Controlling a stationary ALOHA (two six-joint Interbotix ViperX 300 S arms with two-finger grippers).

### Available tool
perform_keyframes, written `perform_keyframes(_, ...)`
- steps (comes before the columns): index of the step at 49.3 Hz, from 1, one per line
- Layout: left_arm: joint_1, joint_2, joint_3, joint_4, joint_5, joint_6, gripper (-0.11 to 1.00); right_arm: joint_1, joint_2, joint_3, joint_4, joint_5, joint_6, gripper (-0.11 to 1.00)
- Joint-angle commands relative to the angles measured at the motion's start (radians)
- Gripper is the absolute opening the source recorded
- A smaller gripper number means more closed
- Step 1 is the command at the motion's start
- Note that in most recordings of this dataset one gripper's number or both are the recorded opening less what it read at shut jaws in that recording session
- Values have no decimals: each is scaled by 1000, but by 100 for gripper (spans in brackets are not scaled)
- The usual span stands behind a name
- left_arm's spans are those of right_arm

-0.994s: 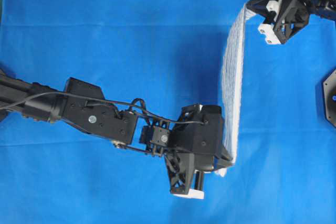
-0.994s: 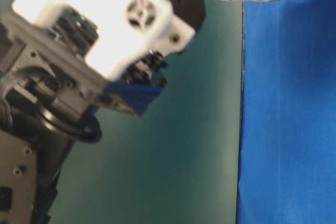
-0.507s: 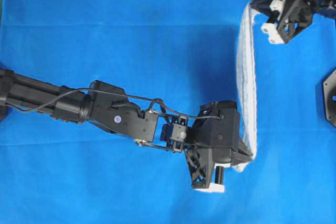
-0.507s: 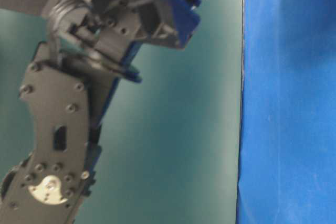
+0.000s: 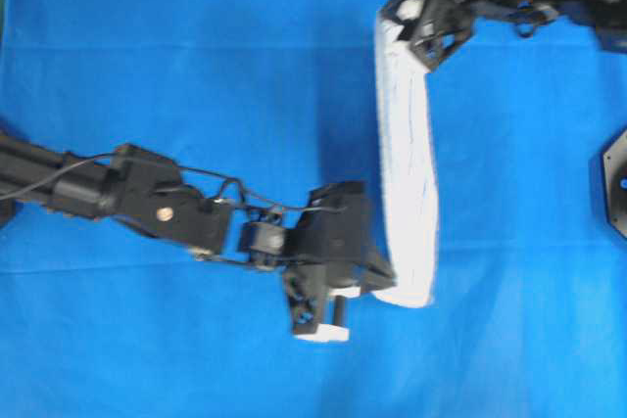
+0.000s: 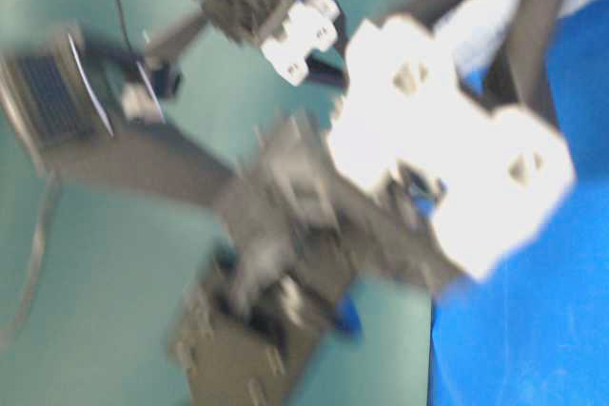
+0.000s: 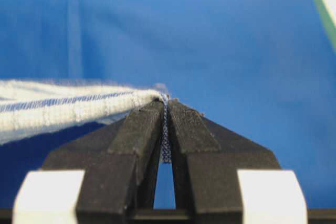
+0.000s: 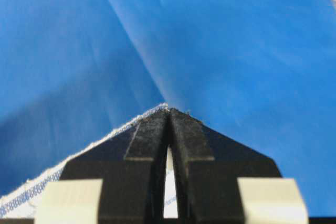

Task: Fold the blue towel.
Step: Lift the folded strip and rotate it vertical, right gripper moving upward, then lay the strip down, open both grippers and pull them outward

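White towel (image 5: pixel 407 173) with thin blue stripes, no legible writing

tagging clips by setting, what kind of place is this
Most likely a robot lab workbench, not a home: two black arms work over a table covered with a plain blue cloth. The left pincer and right pincer each pinch an end of the blue-striped white towel. A teal backdrop stands behind.
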Motion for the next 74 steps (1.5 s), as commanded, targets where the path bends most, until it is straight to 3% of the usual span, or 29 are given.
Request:
perform_keyframes(1,-11,-64,55,-3,-31,-20,2,11,51,-78,-2,-12,0,1)
perform_keyframes(14,-14,-106,153,-3,-37,-49,2,25,89,-117,-2,-14,3,1)
perform_keyframes(31,-11,-107,156,-3,-34,-48,3,31,89,-115,-2,-18,3,1)
perform_keyframes(35,-12,-107,156,-3,-32,-48,8,31,89,-115,-2,-20,2,2)
perform_keyframes(40,-12,-107,156,-3,-32,-43,27,35,89,-115,-2,-17,0,3)
perform_keyframes(42,-12,-109,156,-2,-31,-41,37,38,89,-115,-3,-17,-2,9)
perform_keyframes(46,-11,-117,164,-2,-21,-37,55,44,83,-115,-8,-15,-8,35)
perform_keyframes(52,0,-158,184,0,32,-26,71,51,51,-107,-21,-11,-20,66)
perform_keyframes(63,23,-316,256,2,173,15,69,51,-72,-48,-23,-14,-28,59)
perform_keyframes(74,120,-491,373,2,184,81,69,75,-227,84,-23,-28,-18,60)
